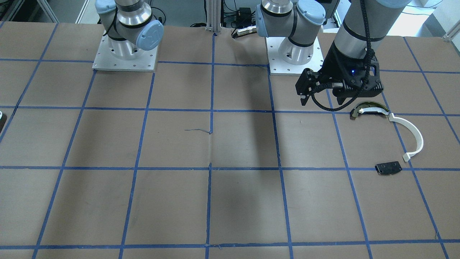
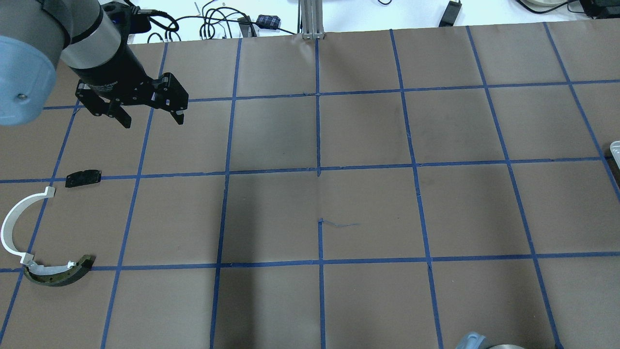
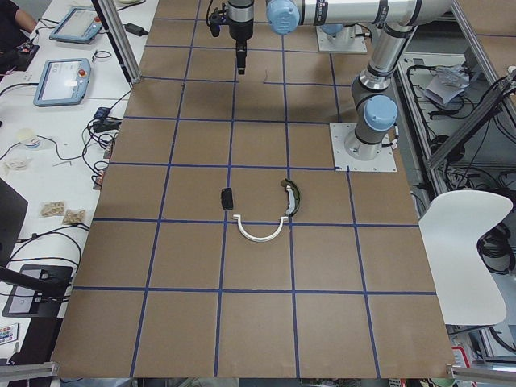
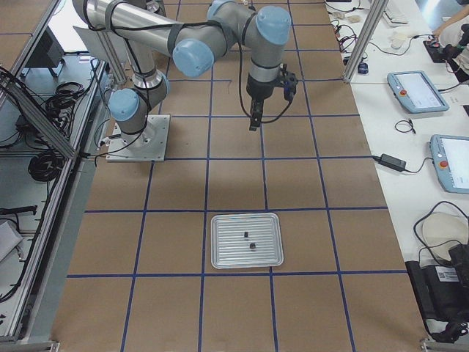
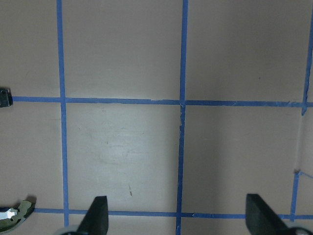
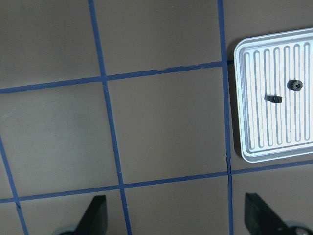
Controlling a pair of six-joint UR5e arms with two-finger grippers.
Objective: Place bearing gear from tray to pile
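The bearing gear (image 6: 295,84), small, dark and toothed, lies in the ribbed metal tray (image 6: 254,98) beside a dark oblong part (image 6: 274,99). My right gripper (image 6: 178,220) is open and empty, high above the table to one side of the tray (image 4: 246,257). The pile lies at my left: a white curved arc (image 2: 14,228), a dark yellowish-edged curved piece (image 2: 58,272) and a flat black plate (image 2: 83,178). My left gripper (image 2: 153,121) is open and empty, held high near the pile (image 1: 413,135); in the left wrist view (image 5: 178,220) its fingers are spread wide.
Brown paper with a blue tape grid covers the table (image 2: 319,194). Both arm bases (image 1: 125,54) stand on plates at the robot's side. The tray's rim just shows at the right edge of the overhead view (image 2: 615,148). Tablets and cables lie on side benches (image 4: 418,92).
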